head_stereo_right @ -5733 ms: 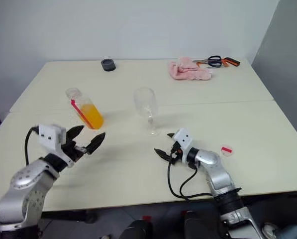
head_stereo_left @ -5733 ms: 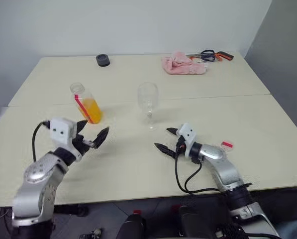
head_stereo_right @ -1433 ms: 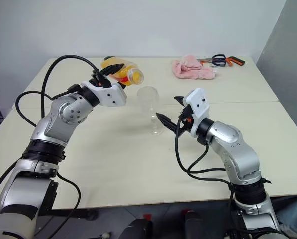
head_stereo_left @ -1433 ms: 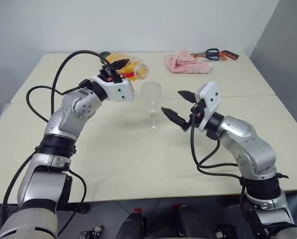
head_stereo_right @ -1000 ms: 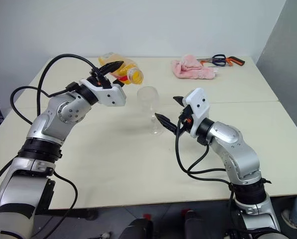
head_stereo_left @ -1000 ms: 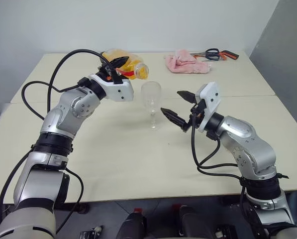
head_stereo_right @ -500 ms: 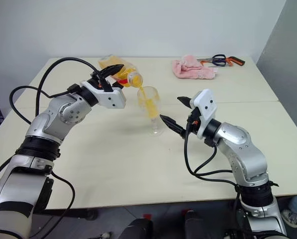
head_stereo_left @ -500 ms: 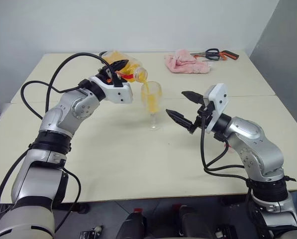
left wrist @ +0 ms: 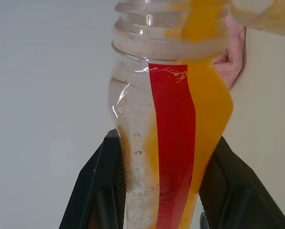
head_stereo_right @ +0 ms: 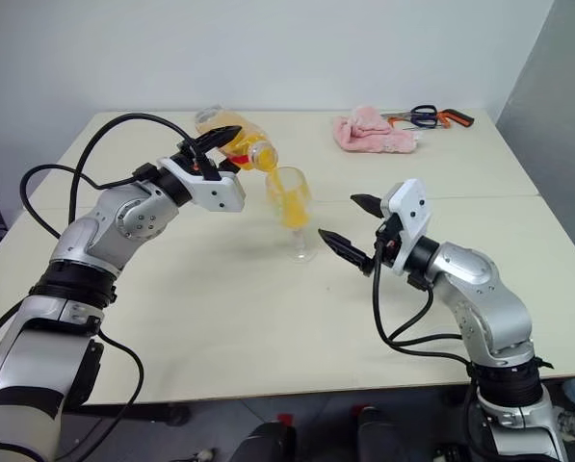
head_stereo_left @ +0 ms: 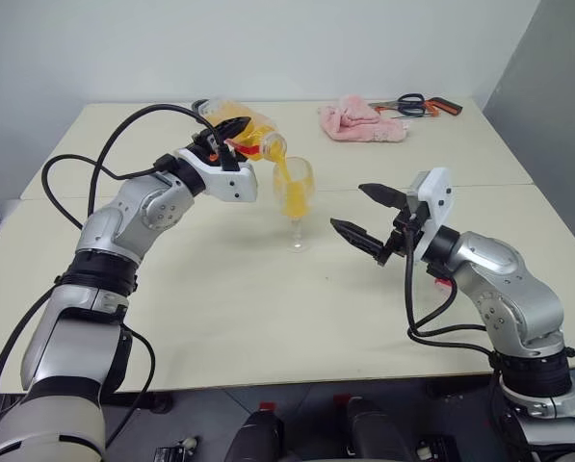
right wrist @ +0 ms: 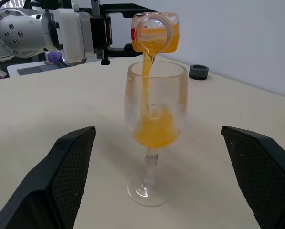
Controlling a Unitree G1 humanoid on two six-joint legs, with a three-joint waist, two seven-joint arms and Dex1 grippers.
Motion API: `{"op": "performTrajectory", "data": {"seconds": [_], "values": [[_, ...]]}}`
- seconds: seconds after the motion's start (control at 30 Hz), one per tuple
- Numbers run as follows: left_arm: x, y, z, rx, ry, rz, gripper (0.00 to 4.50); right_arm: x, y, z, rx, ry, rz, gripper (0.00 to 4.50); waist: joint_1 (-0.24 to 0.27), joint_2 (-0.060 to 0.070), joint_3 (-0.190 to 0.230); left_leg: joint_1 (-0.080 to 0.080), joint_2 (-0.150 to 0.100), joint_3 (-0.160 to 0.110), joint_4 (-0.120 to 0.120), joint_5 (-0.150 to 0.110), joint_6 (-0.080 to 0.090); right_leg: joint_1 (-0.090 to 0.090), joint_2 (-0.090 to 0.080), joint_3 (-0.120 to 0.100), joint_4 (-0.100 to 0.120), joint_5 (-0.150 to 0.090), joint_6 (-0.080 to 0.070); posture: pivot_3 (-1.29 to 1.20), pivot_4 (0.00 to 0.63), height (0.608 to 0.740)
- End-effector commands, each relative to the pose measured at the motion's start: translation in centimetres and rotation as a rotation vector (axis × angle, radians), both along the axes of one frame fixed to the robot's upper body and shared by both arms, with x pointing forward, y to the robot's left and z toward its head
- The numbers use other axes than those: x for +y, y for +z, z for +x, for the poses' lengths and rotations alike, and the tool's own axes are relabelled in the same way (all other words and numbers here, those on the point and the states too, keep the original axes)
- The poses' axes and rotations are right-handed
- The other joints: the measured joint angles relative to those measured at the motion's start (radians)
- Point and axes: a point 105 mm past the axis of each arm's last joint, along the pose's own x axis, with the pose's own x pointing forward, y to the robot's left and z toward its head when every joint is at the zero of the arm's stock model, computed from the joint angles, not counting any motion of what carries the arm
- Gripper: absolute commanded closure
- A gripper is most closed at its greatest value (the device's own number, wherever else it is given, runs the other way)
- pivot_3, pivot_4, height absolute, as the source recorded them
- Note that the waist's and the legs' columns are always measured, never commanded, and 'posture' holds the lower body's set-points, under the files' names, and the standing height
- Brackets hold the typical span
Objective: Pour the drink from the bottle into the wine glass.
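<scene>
At frame centre, the left gripper point(head_stereo_left: 231, 135) clamps a tilted clear plastic red-striped bottle point(head_stereo_left: 241, 132), streaming bright orange drink point(right wrist: 154, 131) into a part-filled clear stemmed wine glass point(head_stereo_left: 295, 197); the right gripper point(head_stereo_left: 369, 217) gapes empty.

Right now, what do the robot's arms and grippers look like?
Both arms are built of rounded silver-grey metal segments with black bands at the joints. Loose black cables loop alongside each one. The left gripper and right gripper each have two black, pointed fingers with a mesh-textured inner face, mounted on a boxy white wrist housing.
</scene>
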Motion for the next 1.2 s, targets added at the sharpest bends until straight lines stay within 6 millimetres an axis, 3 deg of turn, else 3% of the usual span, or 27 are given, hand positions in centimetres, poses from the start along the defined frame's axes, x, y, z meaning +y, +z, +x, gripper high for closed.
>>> {"op": "performTrajectory", "data": {"seconds": [0.03, 1.2], "values": [[-0.01, 2.72, -0.41, -0.093, -0.014, -0.011, 2.86, 0.18, 1.42, -1.07, -0.058, 0.031, 0.016, 0.00, 0.000, 0.000, 0.000, 0.000, 0.000, 0.000, 0.000, 0.000, 0.000, 0.000, 0.000, 0.000, 0.000, 0.000, 0.000, 0.00, 0.150, 0.740], [-0.61, 3.24, -0.24, -0.112, -0.024, 0.003, 2.86, 0.71, 0.72, -1.84, -0.024, 0.057, 0.022, 0.00, 0.000, 0.000, 0.000, 0.000, 0.000, 0.000, 0.001, 0.000, 0.000, 0.000, 0.000, 0.000, 0.000, 0.000, 0.000, 0.00, 0.150, 0.740]]}}
